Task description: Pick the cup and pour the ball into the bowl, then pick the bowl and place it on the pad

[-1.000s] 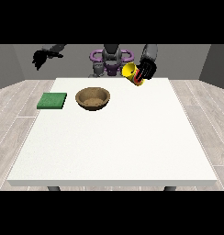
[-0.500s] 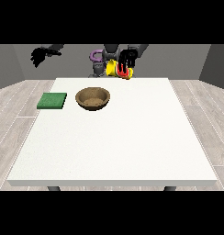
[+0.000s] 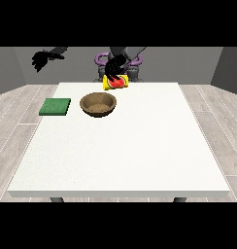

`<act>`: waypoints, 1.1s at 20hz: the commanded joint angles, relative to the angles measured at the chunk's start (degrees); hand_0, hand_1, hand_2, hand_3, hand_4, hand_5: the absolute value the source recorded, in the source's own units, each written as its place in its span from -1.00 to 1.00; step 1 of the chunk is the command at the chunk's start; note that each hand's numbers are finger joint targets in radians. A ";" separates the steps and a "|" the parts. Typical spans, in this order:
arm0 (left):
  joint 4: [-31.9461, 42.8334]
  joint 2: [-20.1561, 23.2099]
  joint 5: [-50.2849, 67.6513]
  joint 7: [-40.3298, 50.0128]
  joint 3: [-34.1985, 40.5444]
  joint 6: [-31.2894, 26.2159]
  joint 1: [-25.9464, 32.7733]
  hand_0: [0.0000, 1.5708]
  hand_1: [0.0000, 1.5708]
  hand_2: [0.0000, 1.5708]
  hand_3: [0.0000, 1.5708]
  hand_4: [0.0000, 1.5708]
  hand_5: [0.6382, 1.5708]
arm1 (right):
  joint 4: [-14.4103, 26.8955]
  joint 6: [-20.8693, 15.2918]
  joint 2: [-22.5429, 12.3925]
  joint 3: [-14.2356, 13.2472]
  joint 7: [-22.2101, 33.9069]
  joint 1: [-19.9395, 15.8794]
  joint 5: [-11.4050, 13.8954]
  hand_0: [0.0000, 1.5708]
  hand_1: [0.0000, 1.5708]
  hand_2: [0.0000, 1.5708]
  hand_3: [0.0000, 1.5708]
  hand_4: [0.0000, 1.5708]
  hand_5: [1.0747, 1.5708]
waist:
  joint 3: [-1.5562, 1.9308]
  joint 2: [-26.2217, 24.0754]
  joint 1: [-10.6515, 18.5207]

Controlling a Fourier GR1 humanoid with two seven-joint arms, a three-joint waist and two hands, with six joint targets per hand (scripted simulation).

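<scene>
Front view: on the white table (image 3: 140,146) a green pad (image 3: 55,106) lies at the left, with a brown bowl (image 3: 98,104) just beside it; the bowl is empty. Above and behind the bowl, the hand nearer the view's right (image 3: 115,65) curls round a tipped yellow cup (image 3: 115,82) that shows red on its side. The hand at the view's left (image 3: 42,59) hangs in the air holding nothing, its fingers relaxed.

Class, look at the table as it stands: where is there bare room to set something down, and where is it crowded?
Bare: the whole near half of the white table and its right side, beyond the brown bowl. Crowded: the far left, where the green pad lies beside the bowl, with the hand holding the yellow cup just behind the bowl.
</scene>
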 commanded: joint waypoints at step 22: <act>-19.55 -5.36 32.86 -3.26 30.67 14.97 15.11 -0.29 -0.29 -1.00 -1.00 0.13 0.85 | -0.26 -7.30 3.91 -0.99 4.51 -0.42 -0.91 -1.00 -1.00 -1.00 -1.00 -0.54 0.99 | -1.44 3.95 10.03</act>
